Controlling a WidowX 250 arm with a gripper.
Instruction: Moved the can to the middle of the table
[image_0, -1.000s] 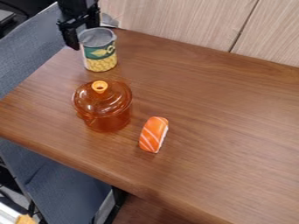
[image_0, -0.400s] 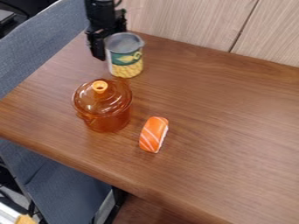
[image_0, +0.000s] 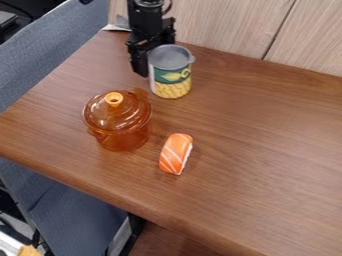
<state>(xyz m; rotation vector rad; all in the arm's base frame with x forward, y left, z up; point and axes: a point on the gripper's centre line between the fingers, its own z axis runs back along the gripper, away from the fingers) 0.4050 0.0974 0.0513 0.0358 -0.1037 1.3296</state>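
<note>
My black gripper (image_0: 149, 45) hangs down at the upper middle of the camera view, shut on the can (image_0: 172, 72). One finger shows along the can's left side; the other is largely hidden behind the can. The can is upright, with a grey top, a green label band and yellow corn pictured below. Whether its base touches the wooden table (image_0: 260, 125) I cannot tell.
An orange see-through pot (image_0: 120, 125) with a lid stands in front of the can, to its left. An orange-and-white sushi piece (image_0: 176, 154) lies right of the pot. Behind the table's back edge rises a wood-panelled wall (image_0: 227, 22).
The gripper and the can have moved together to the right and a little toward the camera. Pot and sushi piece have stayed where they were.
</note>
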